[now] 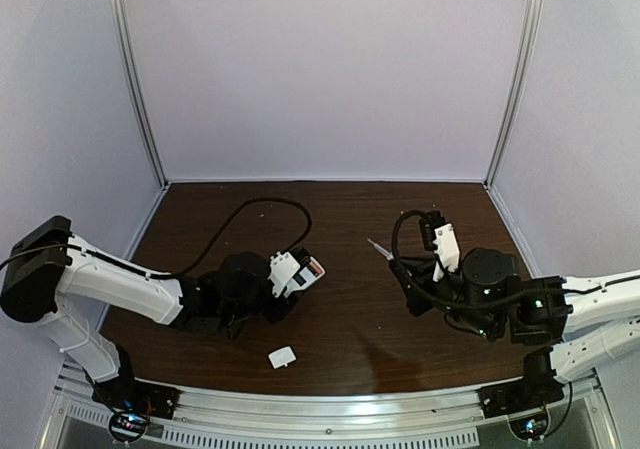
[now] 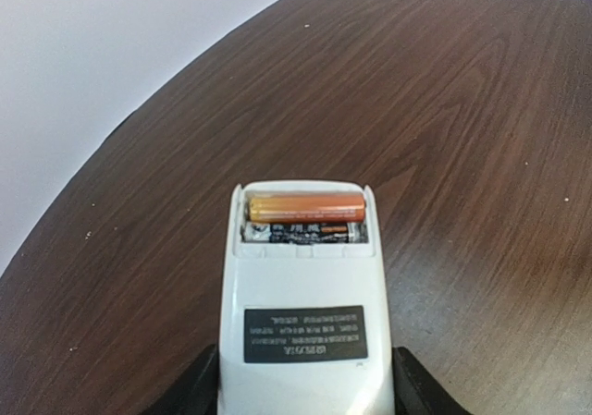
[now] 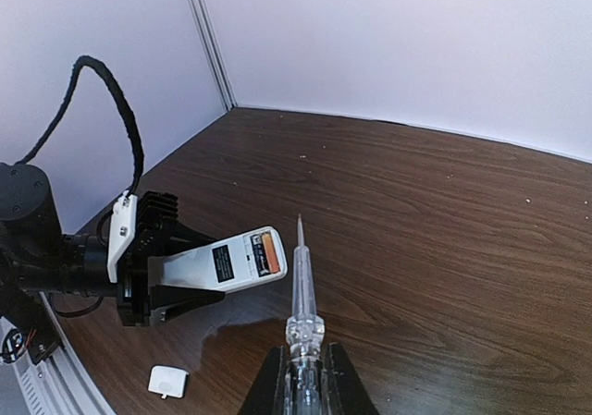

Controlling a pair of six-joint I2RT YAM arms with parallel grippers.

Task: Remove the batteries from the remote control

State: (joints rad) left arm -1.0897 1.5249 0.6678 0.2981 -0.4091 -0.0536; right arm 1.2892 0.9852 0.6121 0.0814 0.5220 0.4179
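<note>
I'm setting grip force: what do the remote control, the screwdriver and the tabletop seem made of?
Remote control: likely matte white plastic, with moulded rounded edges.
Screwdriver: clear glossy plastic body, see-through with highlights; thin tip looks metal.
Tabletop: dark wood or wood-look laminate, visible grain, faint sheen.

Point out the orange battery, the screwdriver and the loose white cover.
orange battery (image 2: 305, 205): left wrist view, middle of its copper casing.
screwdriver (image 3: 302, 290): right wrist view, midway along its clear shaft.
loose white cover (image 1: 282, 357): top view, centre of its upper face.
</note>
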